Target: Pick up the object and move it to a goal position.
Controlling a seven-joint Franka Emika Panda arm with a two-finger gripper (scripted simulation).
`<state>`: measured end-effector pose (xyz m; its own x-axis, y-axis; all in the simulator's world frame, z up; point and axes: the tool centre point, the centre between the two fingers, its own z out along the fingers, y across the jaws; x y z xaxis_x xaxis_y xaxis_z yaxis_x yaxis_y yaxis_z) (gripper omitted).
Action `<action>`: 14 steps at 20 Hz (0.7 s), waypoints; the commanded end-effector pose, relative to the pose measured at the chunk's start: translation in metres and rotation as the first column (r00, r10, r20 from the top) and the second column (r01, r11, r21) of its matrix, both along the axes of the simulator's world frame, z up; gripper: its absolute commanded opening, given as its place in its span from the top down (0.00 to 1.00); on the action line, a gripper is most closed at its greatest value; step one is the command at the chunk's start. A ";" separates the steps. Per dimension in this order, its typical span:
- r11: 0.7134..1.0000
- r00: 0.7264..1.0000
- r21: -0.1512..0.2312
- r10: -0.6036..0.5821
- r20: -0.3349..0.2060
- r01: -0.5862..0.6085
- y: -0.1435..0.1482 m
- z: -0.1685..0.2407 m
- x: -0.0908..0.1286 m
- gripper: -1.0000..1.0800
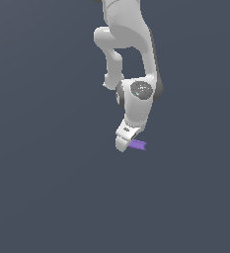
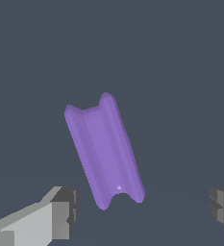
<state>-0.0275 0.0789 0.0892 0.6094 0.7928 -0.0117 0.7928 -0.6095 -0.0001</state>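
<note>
— Looking at the exterior view, where is the purple block (image 1: 137, 145)?

— It sits low beside the white gripper (image 1: 122, 144), at about three o'clock from its tip, very near it or touching; I cannot tell which. The arm (image 1: 129, 49) comes down from twelve o'clock.

— And the wrist view?

— There the purple block (image 2: 104, 151) lies on the dark grey floor (image 2: 180, 72), long and flat, with a notch at each end, tilted slightly off square to the line between the fingers (image 2: 63, 211).

— Are the fingers clamped on it?

— No. They stand wide apart, one on each side, neither touching the block.
</note>
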 end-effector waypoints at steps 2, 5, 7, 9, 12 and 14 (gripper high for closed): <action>0.994 0.994 0.003 0.107 0.002 -0.107 0.009 -0.007 -0.004 0.04; 0.984 0.984 0.005 0.177 0.003 -0.177 0.016 -0.012 -0.006 0.04; 0.977 0.977 0.006 0.215 0.004 -0.215 0.019 -0.014 -0.008 0.04; 0.969 0.969 0.007 0.246 0.005 -0.246 0.022 -0.016 -0.009 0.04; 0.960 0.960 0.008 0.279 0.006 -0.279 0.025 -0.019 -0.010 0.04; 0.956 0.956 0.009 0.292 0.007 -0.292 0.026 -0.019 -0.011 0.04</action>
